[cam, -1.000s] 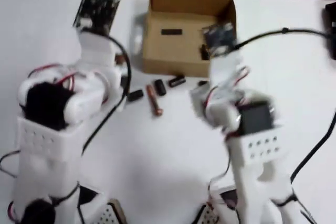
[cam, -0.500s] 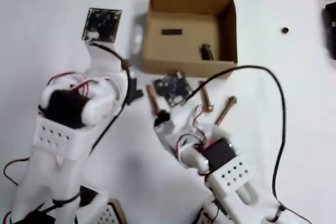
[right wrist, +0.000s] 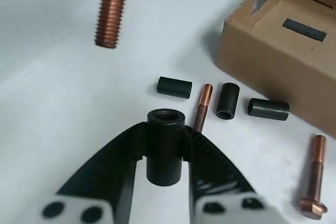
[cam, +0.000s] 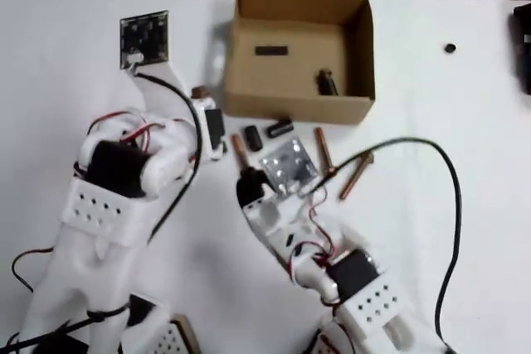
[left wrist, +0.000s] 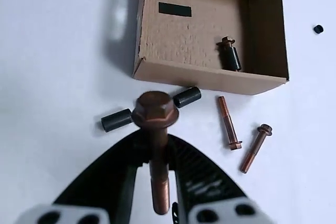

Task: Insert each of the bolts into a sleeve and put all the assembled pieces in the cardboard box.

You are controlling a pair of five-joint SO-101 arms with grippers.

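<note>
Well, my left hand (left wrist: pixel 155 148) is clamped on a bolt (left wrist: pixel 157 166) whose long axis runs across my fingers. Its hexagonal head sticks up above the tips, and the threaded end points down toward the counter. My right hand (right wrist: pixel 165 132) grips a black sleeve (right wrist: pixel 166 150) the same way, upright between the fingers, with its open bore facing upward. From above, my left arm stretches forward to the box's near left corner, and my right arm leans in low over the counter (cam: pixel 481 122) in front of the box. Beyond my hands, loose sleeves (right wrist: pixel 175 87) and loose bolts (left wrist: pixel 229 123) lie flat near the box's front wall. Inside the box rests one assembled piece (left wrist: pixel 230 56).
</note>
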